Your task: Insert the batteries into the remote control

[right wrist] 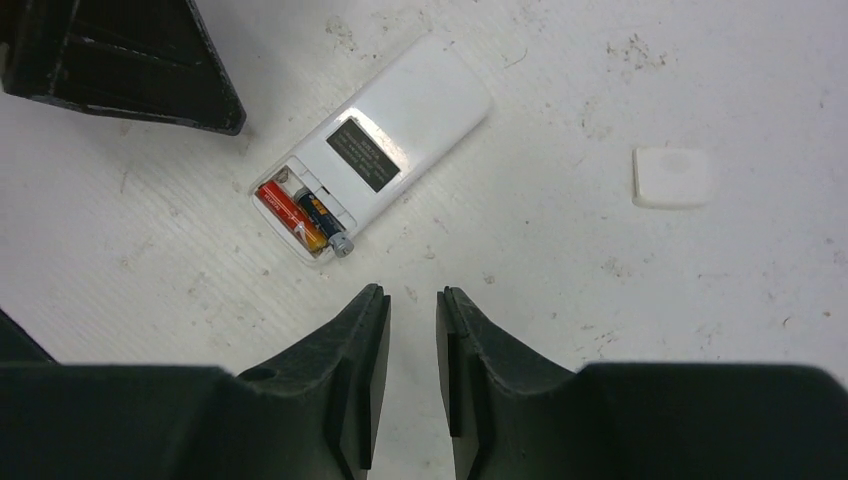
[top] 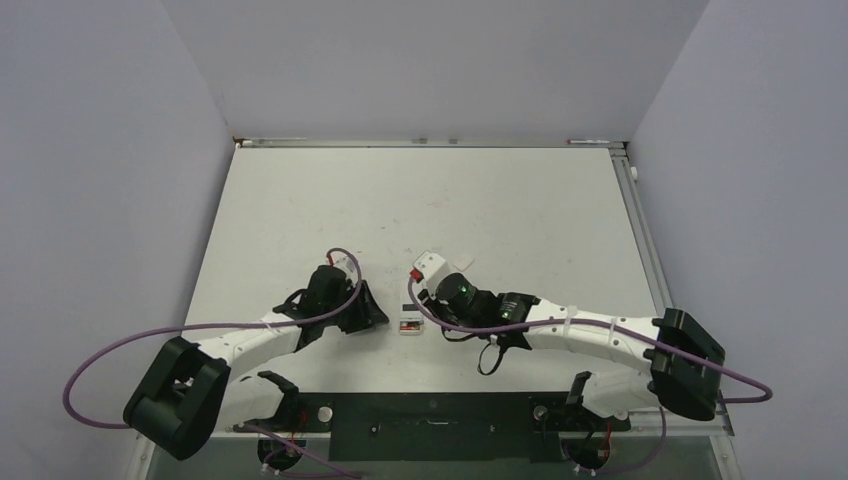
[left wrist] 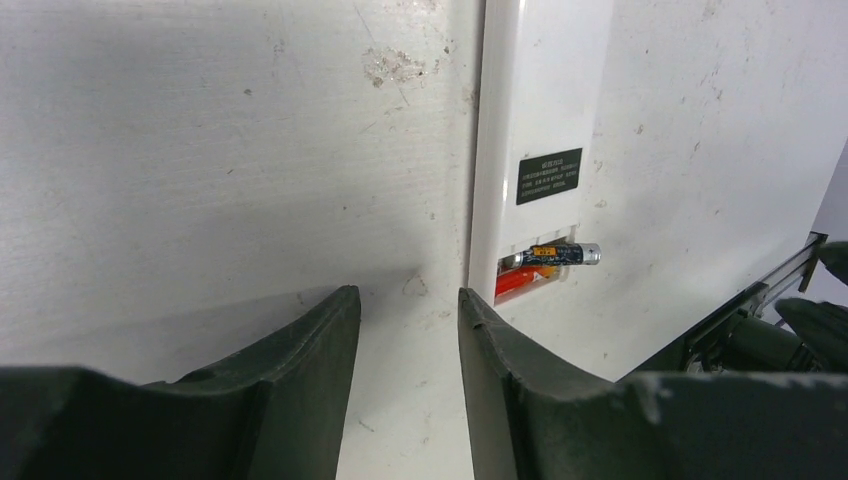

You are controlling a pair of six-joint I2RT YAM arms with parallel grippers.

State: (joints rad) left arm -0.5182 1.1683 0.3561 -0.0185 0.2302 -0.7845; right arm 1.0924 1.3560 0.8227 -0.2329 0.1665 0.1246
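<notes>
- Found the remote control [right wrist: 400, 120] lying back-up on the tabletop [right wrist: 600, 330], recess uncovered.
- Saw the reddish battery [right wrist: 283, 208] in that recess, with the dark battery [right wrist: 318, 215] alongside, its pale end poking past the remote control's edge.
- Noted the left pincer [left wrist: 408, 300] just beside the remote control, moderately parted and empty.
- Noted the right pincer [right wrist: 412, 297] near the remote control's recess end, narrowly parted and empty.
- Spotted a small white square piece [right wrist: 672, 177] well apart from the remote control.
</notes>
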